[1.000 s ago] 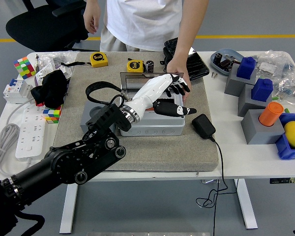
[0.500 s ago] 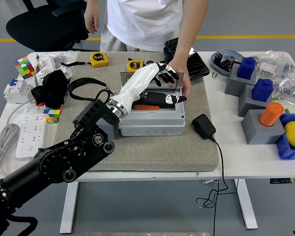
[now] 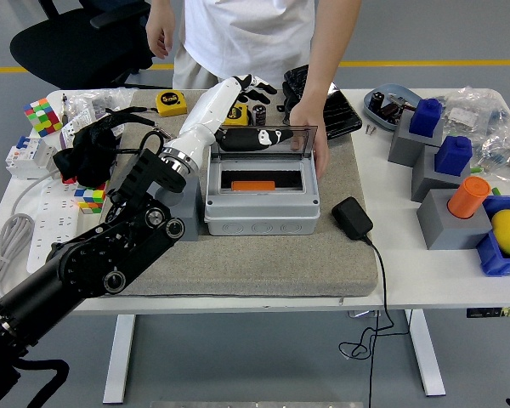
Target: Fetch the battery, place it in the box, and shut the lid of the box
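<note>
One robot arm is in view, the left, coming in from 7 o'clock and reaching diagonally up across the grey mat [image 3: 238, 263]. Left hand [image 3: 238, 106] sits at the box's far-left corner, over the yellow tape measure [image 3: 235, 116], white back of hand up, black fingers [image 3: 257, 86] spread and loosely extended toward 1 o'clock, thumb [image 3: 268, 137] lying along the lid's top edge; nothing grasped. Grey box [image 3: 262, 200] stands mid-mat, its smoky transparent lid [image 3: 276, 140] raised upright at the far side. Inside the recess lies an orange battery [image 3: 253, 184], flat, long side left to right. Person at 12 o'clock, white shirt; one hand [image 3: 310, 127] rests on the lid's right end and the box's far-right corner. Black charger [image 3: 352, 218] lies at 4 o'clock of the box, just beside it. Against half a second ago: robot hand has pulled back from over the recess toward 11 o'clock, the battery is now uncovered, and the lid is still up.
</note>
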Tool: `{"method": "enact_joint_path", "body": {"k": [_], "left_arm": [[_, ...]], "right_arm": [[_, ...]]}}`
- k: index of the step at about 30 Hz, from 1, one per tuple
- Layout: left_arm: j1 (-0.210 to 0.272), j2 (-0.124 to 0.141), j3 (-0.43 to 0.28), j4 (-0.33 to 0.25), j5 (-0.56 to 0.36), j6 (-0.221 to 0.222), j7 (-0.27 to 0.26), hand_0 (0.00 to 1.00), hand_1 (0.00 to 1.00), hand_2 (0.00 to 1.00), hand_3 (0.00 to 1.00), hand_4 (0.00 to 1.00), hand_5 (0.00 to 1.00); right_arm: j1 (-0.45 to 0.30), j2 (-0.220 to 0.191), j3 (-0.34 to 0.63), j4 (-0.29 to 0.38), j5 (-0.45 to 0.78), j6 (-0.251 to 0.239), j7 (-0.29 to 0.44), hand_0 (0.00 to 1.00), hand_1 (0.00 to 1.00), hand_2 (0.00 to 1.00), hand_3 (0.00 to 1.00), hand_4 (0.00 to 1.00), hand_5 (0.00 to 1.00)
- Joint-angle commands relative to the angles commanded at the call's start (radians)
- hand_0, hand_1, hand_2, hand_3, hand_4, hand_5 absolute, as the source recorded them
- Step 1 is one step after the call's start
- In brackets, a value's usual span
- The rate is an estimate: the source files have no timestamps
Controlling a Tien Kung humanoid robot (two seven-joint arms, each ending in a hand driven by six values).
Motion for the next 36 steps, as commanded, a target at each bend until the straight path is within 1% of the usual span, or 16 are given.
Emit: {"method": "enact_joint_path", "body": {"k": [2, 5, 9, 10, 12, 15, 16, 17, 21, 22, 26, 27, 28, 30, 36], "left_arm": [[-0.010, -0.002, 0.021, 0.007, 0.005, -0.008, 0.013, 0.764, 0.783, 0.738, 0.757, 0.998, 0.419], [-0.030, 0.002, 0.068, 0.018, 0.015, -0.034, 0.048, 0.757, 0.779, 0.733, 0.753, 0.998, 0.426], [-0.046, 0.013, 0.115, 0.028, 0.019, -0.056, 0.074, 0.757, 0.779, 0.733, 0.753, 0.998, 0.426], [-0.048, 0.017, 0.126, 0.027, 0.017, -0.061, 0.080, 0.740, 0.765, 0.718, 0.744, 0.998, 0.435], [-0.047, 0.025, 0.139, 0.020, 0.018, -0.070, 0.091, 0.740, 0.765, 0.718, 0.744, 0.998, 0.435], [-0.038, 0.042, 0.153, -0.012, 0.015, -0.077, 0.104, 0.740, 0.765, 0.718, 0.744, 0.998, 0.435], [-0.034, 0.048, 0.156, -0.025, 0.013, -0.079, 0.109, 0.727, 0.743, 0.700, 0.735, 0.998, 0.434], [-0.030, 0.053, 0.160, -0.037, 0.010, -0.080, 0.112, 0.727, 0.743, 0.700, 0.735, 0.998, 0.434], [-0.012, 0.077, 0.172, -0.097, -0.003, -0.090, 0.129, 0.727, 0.743, 0.700, 0.735, 0.998, 0.434], [-0.007, 0.082, 0.175, -0.112, -0.006, -0.093, 0.133, 0.691, 0.722, 0.687, 0.724, 0.998, 0.440], [0.008, 0.099, 0.184, -0.153, -0.022, -0.115, 0.158, 0.691, 0.722, 0.687, 0.724, 0.998, 0.440], [0.012, 0.102, 0.187, -0.161, -0.028, -0.120, 0.165, 0.691, 0.722, 0.687, 0.724, 0.998, 0.440], [0.016, 0.105, 0.188, -0.166, -0.032, -0.124, 0.169, 0.638, 0.706, 0.676, 0.718, 0.995, 0.453], [0.029, 0.111, 0.189, -0.177, -0.051, -0.137, 0.186, 0.638, 0.706, 0.676, 0.718, 0.995, 0.453], [0.046, 0.119, 0.189, -0.188, -0.092, -0.147, 0.194, 0.644, 0.704, 0.674, 0.713, 0.996, 0.462]], "right_arm": [[0.000, 0.000, 0.000, 0.000, 0.000, 0.000, 0.000, 0.507, 0.620, 0.658, 0.559, 0.943, 0.506], [0.001, -0.001, 0.000, 0.001, 0.000, 0.000, 0.000, 0.507, 0.620, 0.659, 0.559, 0.942, 0.506], [0.002, -0.002, -0.001, 0.001, 0.000, 0.000, 0.000, 0.507, 0.620, 0.659, 0.559, 0.942, 0.506], [0.001, -0.003, 0.000, 0.001, 0.000, 0.000, 0.000, 0.505, 0.620, 0.659, 0.559, 0.942, 0.506], [0.001, -0.003, -0.002, 0.000, 0.000, 0.000, -0.001, 0.505, 0.620, 0.659, 0.559, 0.942, 0.506], [-0.001, -0.003, -0.002, 0.000, 0.000, 0.000, 0.000, 0.505, 0.620, 0.659, 0.559, 0.942, 0.506], [-0.002, -0.003, -0.001, 0.000, 0.000, 0.000, 0.000, 0.505, 0.620, 0.659, 0.559, 0.942, 0.506], [-0.003, -0.003, -0.001, 0.000, -0.001, 0.000, 0.000, 0.505, 0.620, 0.659, 0.559, 0.942, 0.506], [-0.006, -0.003, 0.000, 0.000, -0.002, 0.000, 0.000, 0.505, 0.620, 0.659, 0.559, 0.942, 0.506], [-0.007, -0.003, 0.001, 0.000, -0.002, 0.000, 0.000, 0.510, 0.620, 0.659, 0.559, 0.942, 0.505], [-0.006, -0.002, 0.006, 0.000, -0.004, 0.000, 0.001, 0.510, 0.620, 0.659, 0.559, 0.942, 0.505], [-0.006, -0.001, 0.007, 0.001, -0.004, 0.000, 0.001, 0.510, 0.620, 0.659, 0.559, 0.942, 0.505], [-0.006, -0.001, 0.008, 0.001, -0.005, 0.000, 0.001, 0.507, 0.620, 0.659, 0.559, 0.942, 0.505], [-0.006, -0.001, 0.010, 0.001, -0.005, -0.001, 0.001, 0.507, 0.620, 0.659, 0.559, 0.942, 0.505], [-0.009, -0.001, 0.010, 0.000, -0.003, 0.000, 0.001, 0.507, 0.620, 0.659, 0.559, 0.942, 0.505]]}}
